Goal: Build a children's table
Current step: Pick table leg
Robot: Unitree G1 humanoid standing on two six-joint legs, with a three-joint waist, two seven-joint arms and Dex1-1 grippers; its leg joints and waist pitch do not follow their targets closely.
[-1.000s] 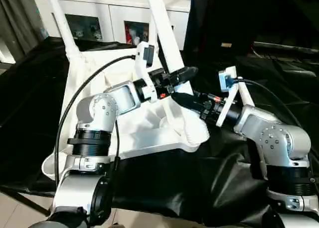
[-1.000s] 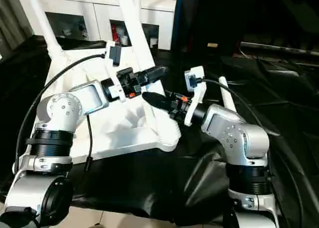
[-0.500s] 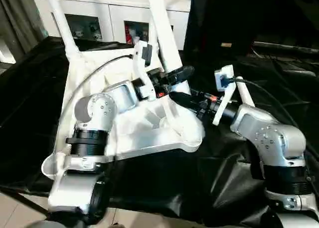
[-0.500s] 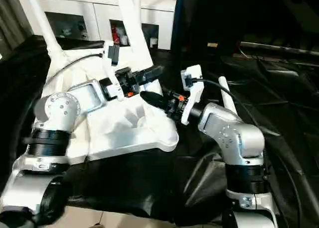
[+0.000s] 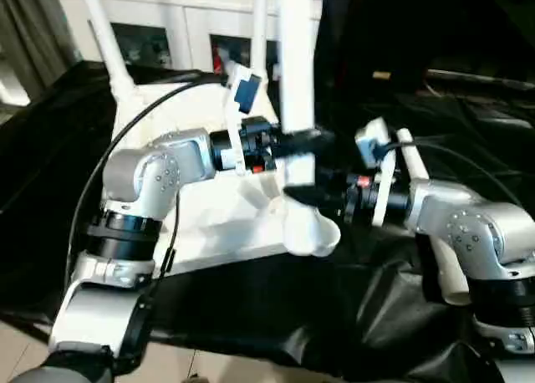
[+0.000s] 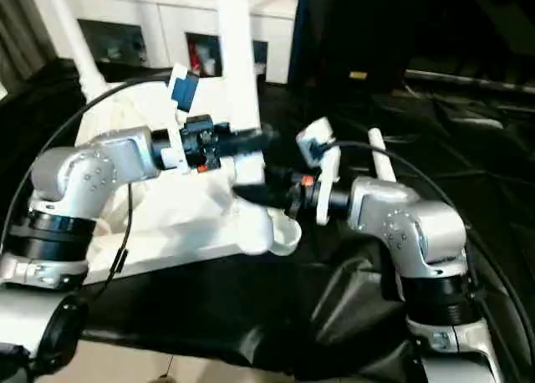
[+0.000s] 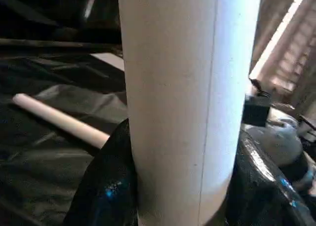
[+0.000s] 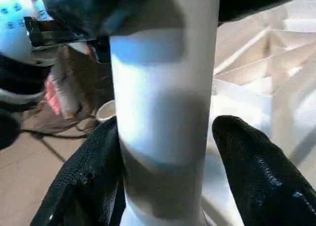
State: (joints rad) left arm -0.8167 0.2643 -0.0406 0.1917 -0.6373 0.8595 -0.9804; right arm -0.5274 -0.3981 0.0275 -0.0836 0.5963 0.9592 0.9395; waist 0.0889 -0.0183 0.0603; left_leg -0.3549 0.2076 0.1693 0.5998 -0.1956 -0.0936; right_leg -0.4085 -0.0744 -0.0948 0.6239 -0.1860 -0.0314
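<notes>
**Leg upright by near corner, out of socket, both grippers on it**

Landmark: tabletop [image 5: 209, 224], white, ribbed underside up, lying on black sheet [image 5: 334, 316].

- Held leg [image 5: 294, 74] is about vertical in the air by the tabletop's near corner, out of the socket [image 5: 308, 228], on the robot's right side.
- Left gripper [image 5: 303, 137] reaches in from the tabletop side, fingers either side of the held leg at mid height. Left wrist view: both black fingers [image 7: 101, 186] hug the leg, about half open, clamped on it.
- Right gripper [image 5: 301, 192] comes from the side away from the tabletop, lower on the same leg, just above its lower end. Right wrist view: one finger [image 8: 89, 176] touches the leg, the other [image 8: 256, 171] stands off with a visible gap. Jaws loosely around it, no firm grip.
- Legs counted: four. Held one; far-left leg [image 5: 104, 36] in the tabletop's far-left corner; third leg [image 5: 259, 19] behind the held one at the far edge; loose leg [image 5: 410, 153] flat on the sheet beyond the right forearm.
- In the way: left arm's black cable [image 5: 125, 140] arcs over the tabletop; left forearm covers much of the ribbing.
- Beyond the tabletop's far edge: white cabinet [image 5: 175, 23] with glass doors.
</notes>
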